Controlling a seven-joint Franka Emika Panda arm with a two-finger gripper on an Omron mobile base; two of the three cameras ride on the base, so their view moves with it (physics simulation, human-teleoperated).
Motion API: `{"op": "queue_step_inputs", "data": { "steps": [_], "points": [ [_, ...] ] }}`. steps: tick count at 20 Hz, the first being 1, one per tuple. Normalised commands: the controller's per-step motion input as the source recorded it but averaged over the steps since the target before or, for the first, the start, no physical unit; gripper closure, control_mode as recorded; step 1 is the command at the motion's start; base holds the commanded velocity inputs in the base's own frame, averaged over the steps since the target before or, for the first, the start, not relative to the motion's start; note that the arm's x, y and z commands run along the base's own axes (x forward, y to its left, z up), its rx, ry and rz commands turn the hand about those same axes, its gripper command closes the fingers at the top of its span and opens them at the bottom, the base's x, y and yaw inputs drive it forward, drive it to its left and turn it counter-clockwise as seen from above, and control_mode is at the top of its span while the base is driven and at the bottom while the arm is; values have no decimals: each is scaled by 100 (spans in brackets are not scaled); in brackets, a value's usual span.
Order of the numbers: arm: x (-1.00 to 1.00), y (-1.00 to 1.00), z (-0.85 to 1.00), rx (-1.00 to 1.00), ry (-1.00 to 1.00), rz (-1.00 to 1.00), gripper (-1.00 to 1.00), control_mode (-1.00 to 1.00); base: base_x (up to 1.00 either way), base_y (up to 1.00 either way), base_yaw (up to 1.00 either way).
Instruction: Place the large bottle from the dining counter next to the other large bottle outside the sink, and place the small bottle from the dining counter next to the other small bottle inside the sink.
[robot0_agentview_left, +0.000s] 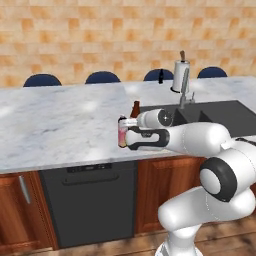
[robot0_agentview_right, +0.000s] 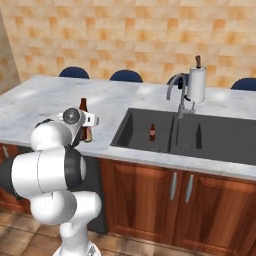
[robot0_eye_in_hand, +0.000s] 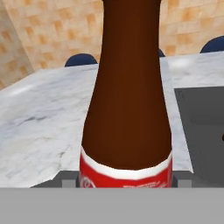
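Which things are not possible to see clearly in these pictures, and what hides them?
- Brown bottle: cap cut off by the hand view's top edge.
- Pink bottle: partly hidden by the gripper in the left base view.
- Gripper contact with the brown bottle: cannot be judged.
- Small bottle by the stools: too small for detail.

Brown bottle (robot0_eye_in_hand: 127, 96) top and base cut off (tool fingertips visible on either side of it).
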Motion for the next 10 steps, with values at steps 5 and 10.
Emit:
{"op": "queue_step_inputs", "data": {
  "steps": [5,10],
  "points": [
    [0,0,0,0,0,0,100,100,32,13,-5],
    [0,0,0,0,0,0,100,100,27,5,-5]
  ]
}}
